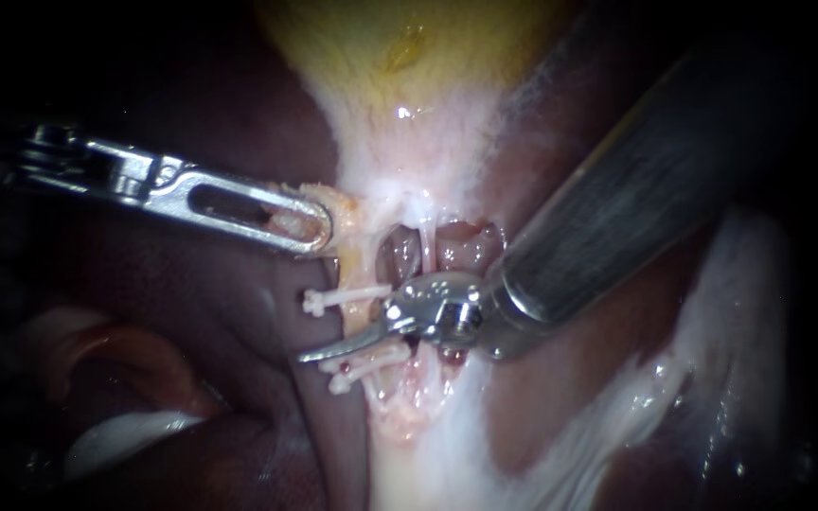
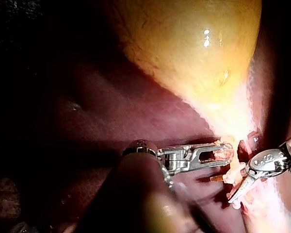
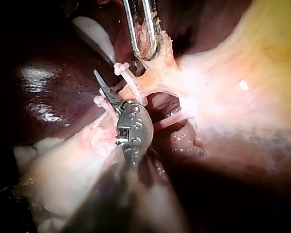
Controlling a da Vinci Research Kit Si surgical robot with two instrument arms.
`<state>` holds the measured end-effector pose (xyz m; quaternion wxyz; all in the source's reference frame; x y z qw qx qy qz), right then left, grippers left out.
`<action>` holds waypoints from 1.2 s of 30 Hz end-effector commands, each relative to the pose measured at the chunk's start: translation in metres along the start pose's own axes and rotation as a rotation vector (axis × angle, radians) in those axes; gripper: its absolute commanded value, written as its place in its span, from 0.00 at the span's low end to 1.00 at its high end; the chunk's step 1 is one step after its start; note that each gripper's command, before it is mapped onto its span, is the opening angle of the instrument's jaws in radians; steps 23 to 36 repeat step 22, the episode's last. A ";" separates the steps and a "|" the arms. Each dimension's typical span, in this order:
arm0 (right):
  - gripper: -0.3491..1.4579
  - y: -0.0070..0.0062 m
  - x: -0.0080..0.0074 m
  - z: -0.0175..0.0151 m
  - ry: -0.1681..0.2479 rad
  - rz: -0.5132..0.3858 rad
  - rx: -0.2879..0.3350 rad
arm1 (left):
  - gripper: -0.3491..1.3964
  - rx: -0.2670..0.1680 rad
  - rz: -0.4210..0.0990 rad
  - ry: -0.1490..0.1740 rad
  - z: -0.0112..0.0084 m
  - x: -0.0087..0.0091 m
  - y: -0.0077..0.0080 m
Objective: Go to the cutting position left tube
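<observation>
– Where the right instrument (image 1: 333,348) ends, what do you log?
– One thin curved blade, lying across the front of the left tube (image 1: 355,267) and against it. It sits between the upper clip (image 1: 343,297) and the lower pair of clips (image 1: 364,365). Only this one blade shows in any view, so I cannot tell whether the tip is apart or together.
– Shaft?
– Thick. It comes in from the upper right and slants down to the hinge, which sits just below the visible stretch of the right tube (image 1: 425,248).
– Left instrument (image 1: 307,225)?
– Jaws clamped on a flap of tissue (image 1: 345,210), pale orange, at the top of the left tube and just under the gallbladder's neck. Some of the tissue shows through the slot in the jaw. The shaft is nearly level. It enters from the left and tilts slightly down toward the tip.
– Surroundings?
– In the endoscope view the left tube runs top to bottom. All three clips are on it, with their white ends sticking out to its left. The right tube is thin and pale and lies just beside it, with a dark gap between the two. Yellow gallbladder (image 1: 409,57) above, dark red liver (image 1: 229,312) on either side.
</observation>
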<state>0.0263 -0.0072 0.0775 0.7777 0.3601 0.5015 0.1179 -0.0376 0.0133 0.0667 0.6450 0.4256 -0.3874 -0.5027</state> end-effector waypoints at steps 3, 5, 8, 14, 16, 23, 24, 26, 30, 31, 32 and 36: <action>0.91 0.0001 0.0002 0.0004 0.007 0.002 0.006 | 0.00 -0.001 0.000 0.000 0.0000 0.0000 0.0000; 0.91 0.0002 0.0002 0.0007 0.009 0.001 0.006 | 0.00 -0.001 0.000 -0.001 0.0001 0.0000 0.0000; 0.91 0.0001 0.0002 0.0008 0.009 0.000 0.007 | 0.00 -0.001 0.000 0.000 0.0000 0.0000 0.0000; 0.91 0.0002 0.0002 0.0008 0.009 0.000 0.007 | 0.00 -0.001 0.000 0.000 0.0000 0.0000 0.0000; 0.91 0.0001 0.0002 0.0008 0.009 0.000 0.007 | 0.00 -0.001 0.000 0.000 0.0000 0.0000 0.0000; 0.91 0.0001 0.0002 0.0008 0.009 0.000 0.008 | 0.00 0.000 0.000 0.000 0.0000 0.0000 0.0000; 0.91 0.0001 0.0002 0.0008 0.009 0.000 0.008 | 0.00 0.000 0.000 0.000 0.0000 0.0000 0.0000; 0.91 0.0001 0.0002 0.0008 0.009 0.000 0.008 | 0.00 0.000 0.000 0.000 0.0000 0.0000 0.0000; 0.91 0.0001 0.0002 0.0008 0.009 0.000 0.008 | 0.00 0.000 0.000 0.000 0.0000 0.0000 0.0000; 0.91 0.0001 0.0002 0.0008 0.009 0.000 0.008 | 0.00 0.000 0.000 0.000 0.0000 0.0000 0.0000; 0.91 0.0001 0.0002 0.0008 0.009 0.000 0.008 | 0.00 0.000 0.000 0.000 0.0000 0.0000 0.0000; 0.91 0.0001 0.0002 0.0008 0.009 0.000 0.008 | 0.00 0.000 0.000 0.000 0.0000 0.0000 0.0000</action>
